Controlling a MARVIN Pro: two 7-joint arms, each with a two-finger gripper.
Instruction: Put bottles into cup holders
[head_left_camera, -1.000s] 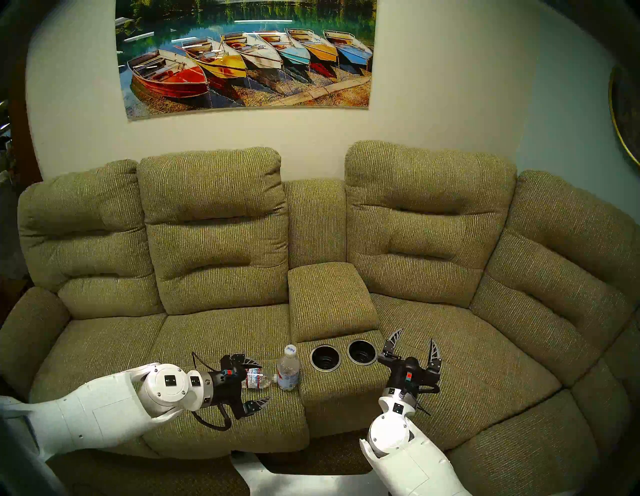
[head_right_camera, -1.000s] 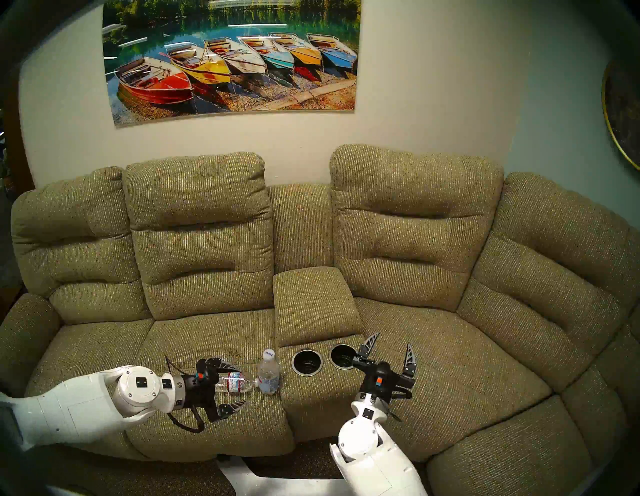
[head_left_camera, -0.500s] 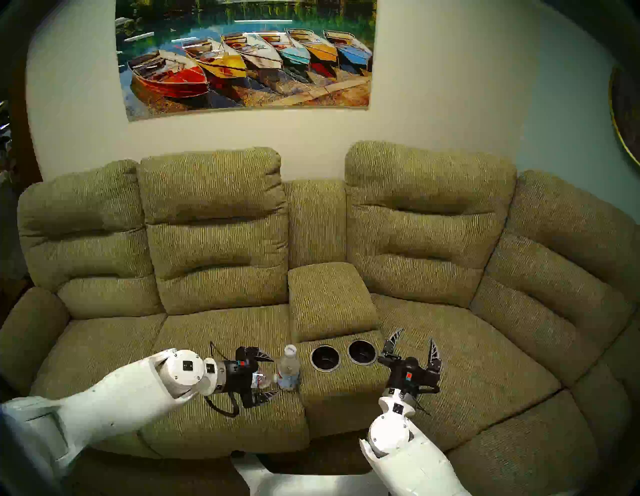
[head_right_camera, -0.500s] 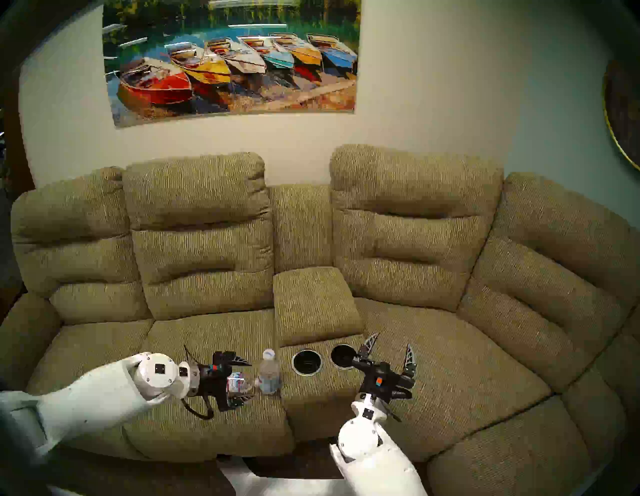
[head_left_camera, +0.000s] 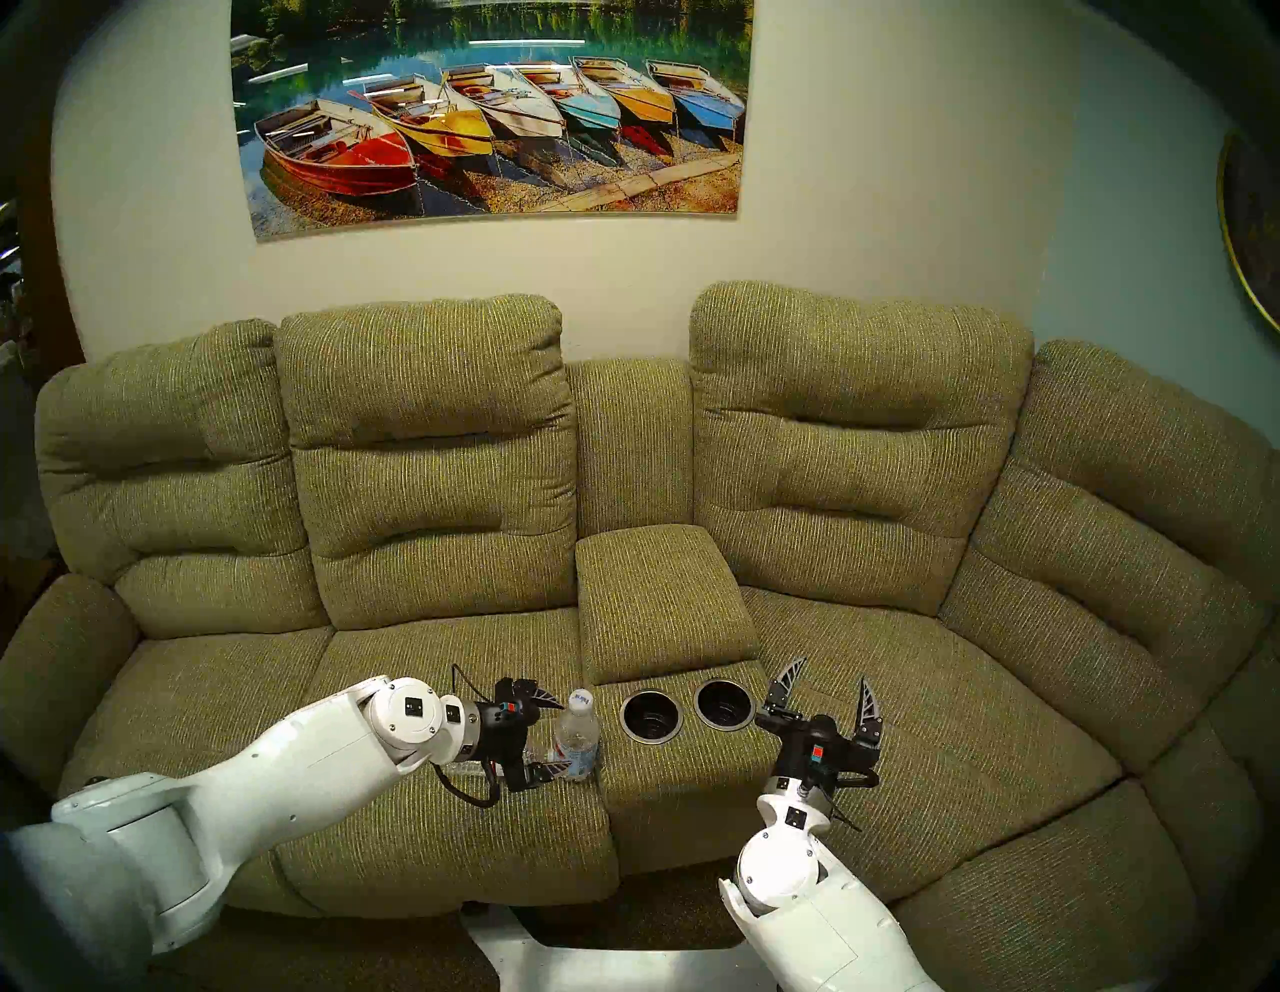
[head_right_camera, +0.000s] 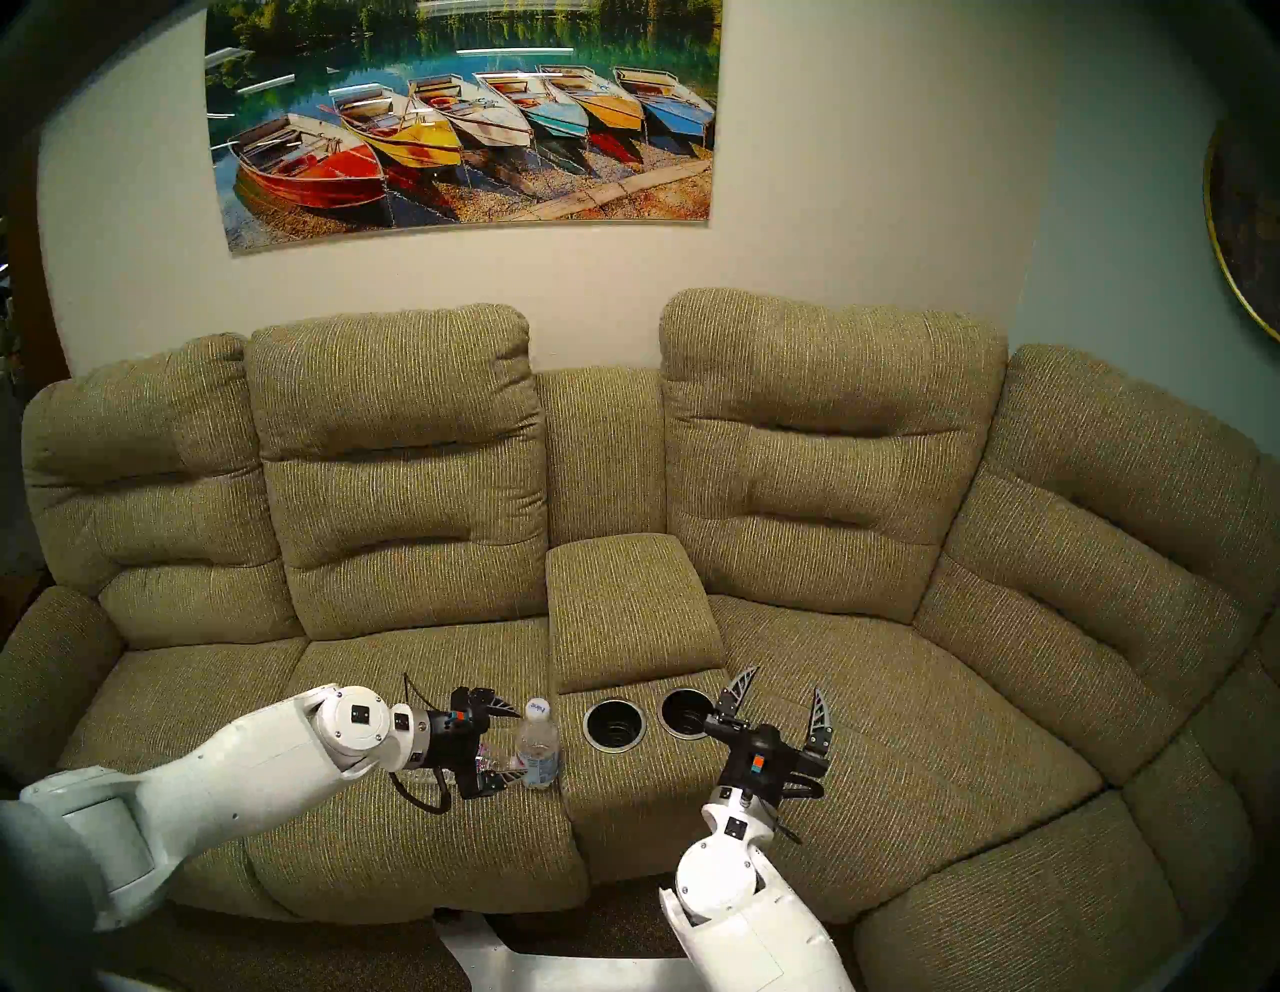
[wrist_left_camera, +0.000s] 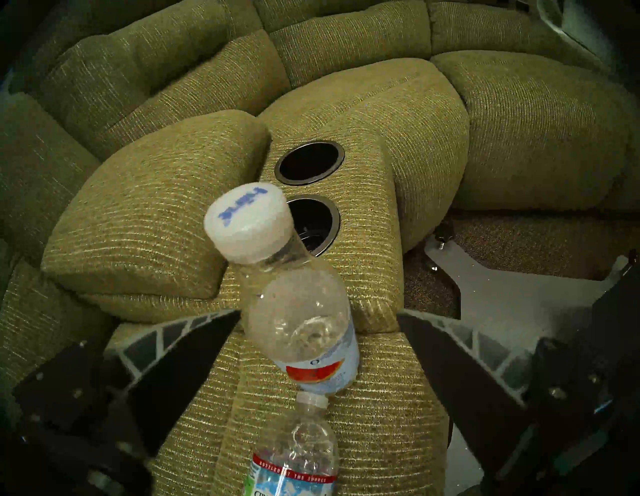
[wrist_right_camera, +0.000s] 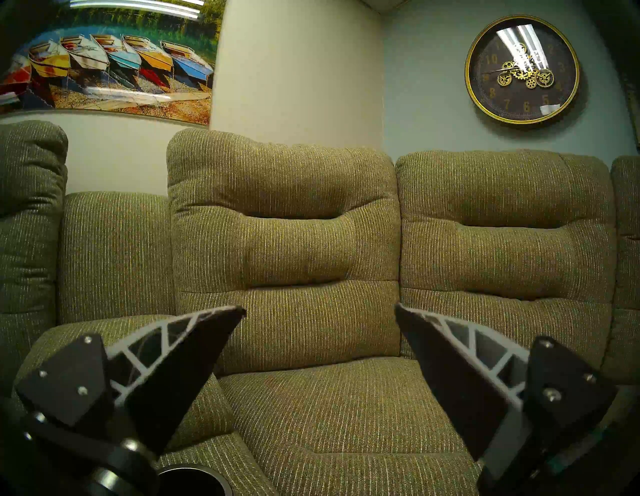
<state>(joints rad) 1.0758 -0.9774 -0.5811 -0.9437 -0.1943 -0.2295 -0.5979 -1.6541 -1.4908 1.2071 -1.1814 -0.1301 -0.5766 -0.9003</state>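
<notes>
A clear bottle (head_left_camera: 576, 740) with a white cap stands upright on the sofa seat, just left of the console. My left gripper (head_left_camera: 564, 736) is open, and its fingers (wrist_left_camera: 194, 353) flank this bottle (wrist_left_camera: 304, 318) without touching it. A second bottle (wrist_left_camera: 294, 457) with a red-white-blue label lies on the seat under the gripper, its neck against the standing bottle's base. The two cup holders (head_left_camera: 651, 717) (head_left_camera: 724, 704) in the console are empty. My right gripper (head_left_camera: 833, 670) is open and empty, pointing up just right of the right holder.
The padded console lid (head_left_camera: 658, 596) rises right behind the cup holders. Sofa backrests (head_left_camera: 429, 450) stand further back. My white base (head_left_camera: 589, 963) sits on the floor in front of the sofa. In the right wrist view a cup holder's rim (wrist_right_camera: 194, 479) shows at the bottom.
My left arm has moved right along the seat, passing over the lying bottle, until its open fingers came to either side of the standing bottle. The right arm has not moved.
</notes>
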